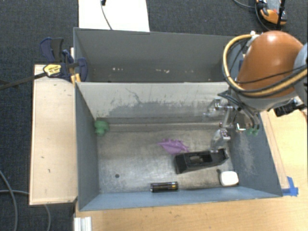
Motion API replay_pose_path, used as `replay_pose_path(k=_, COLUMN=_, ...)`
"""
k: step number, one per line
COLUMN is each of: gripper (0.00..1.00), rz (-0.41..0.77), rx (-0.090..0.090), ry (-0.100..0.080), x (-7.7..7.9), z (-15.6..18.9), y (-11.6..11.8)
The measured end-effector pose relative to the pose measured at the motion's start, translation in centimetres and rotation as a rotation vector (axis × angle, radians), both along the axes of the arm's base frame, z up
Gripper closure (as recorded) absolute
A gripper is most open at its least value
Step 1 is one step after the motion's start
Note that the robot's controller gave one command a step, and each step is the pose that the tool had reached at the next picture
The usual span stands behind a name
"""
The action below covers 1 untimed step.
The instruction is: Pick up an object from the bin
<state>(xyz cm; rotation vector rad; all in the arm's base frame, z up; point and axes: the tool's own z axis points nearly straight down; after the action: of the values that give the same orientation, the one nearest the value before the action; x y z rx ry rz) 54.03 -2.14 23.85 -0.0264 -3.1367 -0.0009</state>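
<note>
Grey bin [130, 167], left floor open | claw [222, 137] near right wall, above black block [195, 160] | claw state unclear

The left half of the bin [87, 148] floor lies bare, with free passage between a small green lump [100, 126] in the far left corner and a dark cylinder [164, 187] lying along the near wall. Right of centre the room tightens. A purple scrap [172, 145] sits just beside a black block [196, 160], and a white piece [229, 178] takes up the near right corner. The gripper [222, 138] hangs over the block's right end, close to the right wall.
</note>
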Motion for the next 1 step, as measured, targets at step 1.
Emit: replay_pose_path(k=1, gripper=0.00, rz=0.001, rx=0.000, ry=-0.008, x=0.14, z=0.43, y=0.00)
